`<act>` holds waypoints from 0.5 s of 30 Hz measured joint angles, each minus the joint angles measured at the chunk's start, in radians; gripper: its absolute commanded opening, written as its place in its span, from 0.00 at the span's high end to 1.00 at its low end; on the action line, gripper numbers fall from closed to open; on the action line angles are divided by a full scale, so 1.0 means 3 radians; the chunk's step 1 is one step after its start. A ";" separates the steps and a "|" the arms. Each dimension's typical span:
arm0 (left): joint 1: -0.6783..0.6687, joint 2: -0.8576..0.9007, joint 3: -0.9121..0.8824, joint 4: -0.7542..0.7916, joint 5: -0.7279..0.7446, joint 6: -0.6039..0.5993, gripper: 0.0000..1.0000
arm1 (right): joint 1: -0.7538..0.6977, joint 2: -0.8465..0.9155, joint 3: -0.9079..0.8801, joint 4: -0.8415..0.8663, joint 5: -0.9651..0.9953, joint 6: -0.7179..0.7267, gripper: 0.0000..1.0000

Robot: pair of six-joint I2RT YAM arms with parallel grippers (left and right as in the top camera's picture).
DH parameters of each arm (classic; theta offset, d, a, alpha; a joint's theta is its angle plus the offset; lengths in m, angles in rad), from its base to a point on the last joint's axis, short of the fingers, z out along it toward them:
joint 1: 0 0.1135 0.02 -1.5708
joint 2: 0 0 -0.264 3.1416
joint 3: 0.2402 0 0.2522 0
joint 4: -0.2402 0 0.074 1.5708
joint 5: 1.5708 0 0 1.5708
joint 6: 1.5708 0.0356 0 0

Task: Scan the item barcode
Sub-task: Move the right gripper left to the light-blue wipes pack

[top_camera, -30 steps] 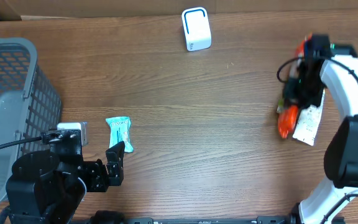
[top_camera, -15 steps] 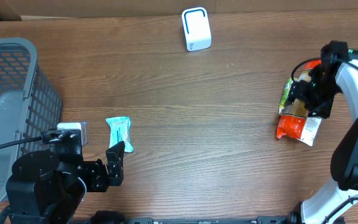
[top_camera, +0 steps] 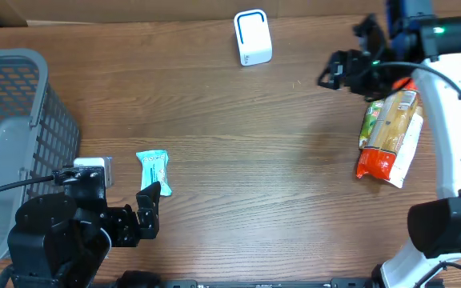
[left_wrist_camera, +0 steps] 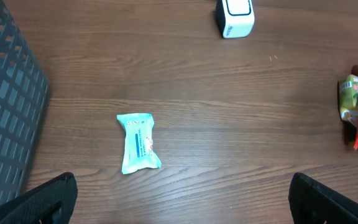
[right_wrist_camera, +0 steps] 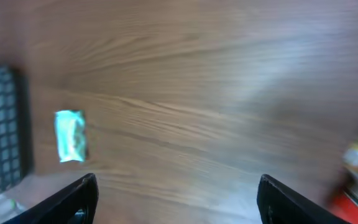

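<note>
Right gripper (top_camera: 338, 72) hangs wide open and empty near the red-and-green snack bag (top_camera: 386, 132). Left gripper (left_wrist_camera: 179, 205) gapes wide too, empty, teal packet (left_wrist_camera: 138, 142) just ahead.

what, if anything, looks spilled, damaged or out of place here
Nothing stands out. The snack bag and teal packet lie flat and intact on the table, nothing spilled; scanner and basket look whole.

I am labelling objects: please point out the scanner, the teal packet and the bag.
scanner (top_camera: 252, 38), overhead view, its white top.
teal packet (left_wrist_camera: 138, 142), left wrist view, wrapper centre.
bag (top_camera: 390, 126), overhead view, tan middle.
</note>
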 measured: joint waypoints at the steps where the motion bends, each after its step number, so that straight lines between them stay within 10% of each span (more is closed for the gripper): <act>1: 0.0000 0.0000 0.0000 0.0000 0.0000 0.0000 0.00 | 0.0093 0.0000 -0.0036 0.0093 -0.0042 -0.0005 0.19; 15: 0.0000 0.0000 0.0000 0.0001 0.0000 0.0000 0.00 | 0.1317 0.0003 -0.0646 0.1104 -0.0112 0.0254 0.21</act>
